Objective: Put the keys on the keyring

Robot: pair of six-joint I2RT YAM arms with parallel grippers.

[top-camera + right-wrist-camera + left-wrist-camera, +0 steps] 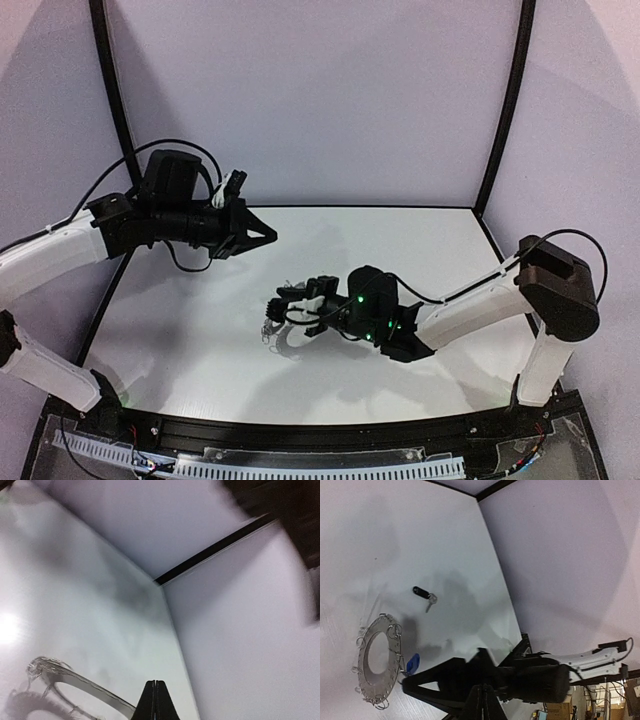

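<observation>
My right pincer (155, 695), pressed together, is the nearer one; the keyring (396, 652) lies just near-left of its tip.

Beside the matt black plastic right gripper, the keyring (395, 650) looks dull grey with shiny wire loops. The black key (421, 593) beyond has a glossy plastic head and bright metal blade; the counter (370, 530) is smooth, faintly glossy white.

- Keyring (384, 689) lies flat on the table (420, 535).
- One key (413, 662) lies just beside its rim.
- Second key (421, 593) lies apart from it, on the table.
</observation>
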